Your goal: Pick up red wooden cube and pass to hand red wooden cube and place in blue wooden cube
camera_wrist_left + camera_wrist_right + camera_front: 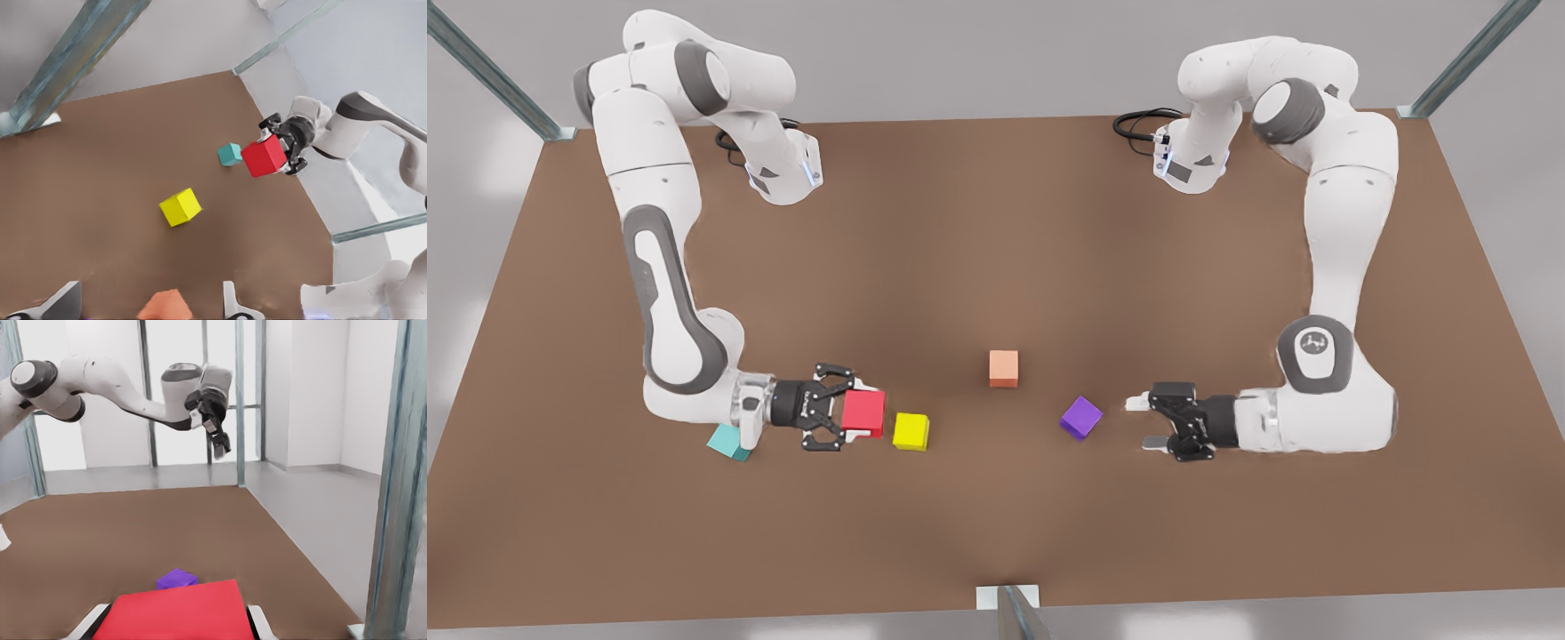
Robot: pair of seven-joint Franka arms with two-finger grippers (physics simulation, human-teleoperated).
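My right gripper [853, 414], on the front view's left, is shut on the red wooden cube [863, 412] and points sideways toward the other arm. The right wrist view has the same red wooden cube [175, 613] between my fingers [257, 621]. From the left wrist view, this red wooden cube [264, 156] hangs in the far gripper. The blue wooden cube [727, 442], teal, lies on the table just behind that wrist, partly hidden by it, and the left wrist view places the blue wooden cube [229, 154] beside the red one. My left gripper [1144, 422], on the front view's right, is open and faces the red cube.
A yellow cube [911, 431] lies just past the red cube. A purple cube [1081, 416] sits close in front of my left gripper. A pale orange cube [1003, 368] rests mid-table, farther back. Metal frame posts [1014, 613] stand at the table's edges.
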